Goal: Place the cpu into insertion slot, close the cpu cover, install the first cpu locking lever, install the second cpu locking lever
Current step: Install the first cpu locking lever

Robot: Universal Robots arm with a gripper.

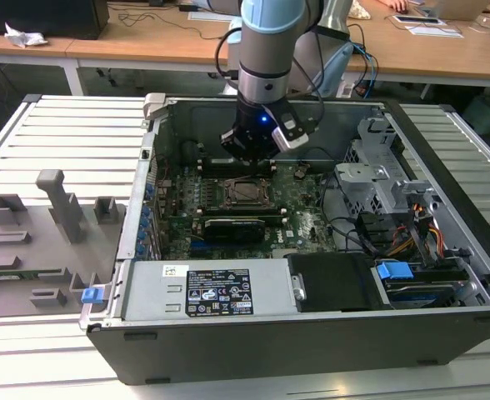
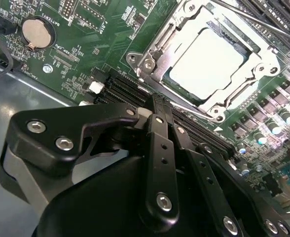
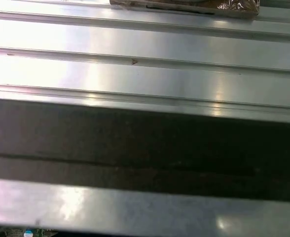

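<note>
In the second wrist view, the cpu (image 2: 206, 64) lies flat in the insertion slot (image 2: 160, 52), its pale top bare. The cpu cover (image 2: 256, 61) lies closed over it, framing the chip through its square opening. A round coin battery (image 2: 37, 32) sits on the green circuit board (image 2: 90, 54), well apart from the slot. The black gripper (image 2: 157, 118) is near the slot, its fingers (image 2: 160, 148) drawn together around nothing.
</note>
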